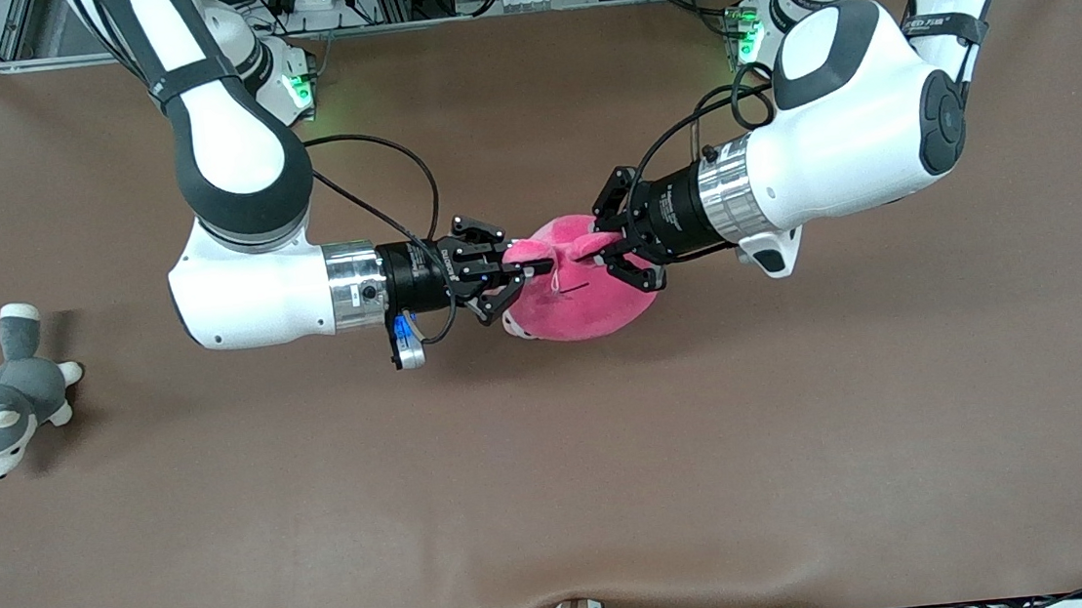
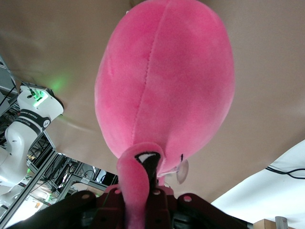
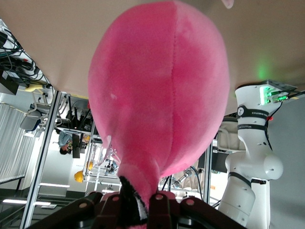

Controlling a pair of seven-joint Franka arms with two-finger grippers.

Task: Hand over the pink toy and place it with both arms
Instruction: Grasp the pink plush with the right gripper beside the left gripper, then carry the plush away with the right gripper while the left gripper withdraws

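The pink toy is a round hot-pink plush held up over the middle of the table between both arms. My right gripper is shut on a pink flap at the toy's end toward the right arm. My left gripper is shut on a flap at the end toward the left arm. In the left wrist view the toy hangs from my left gripper, its jaws pinching a pink strip. In the right wrist view the toy bulges out from my right gripper, whose jaws clamp pink and black fabric.
A grey-and-white husky plush lies at the right arm's end of the brown table. Both arms' elbows stand over the table's part farthest from the front camera. Cables and clutter line the edge by the bases.
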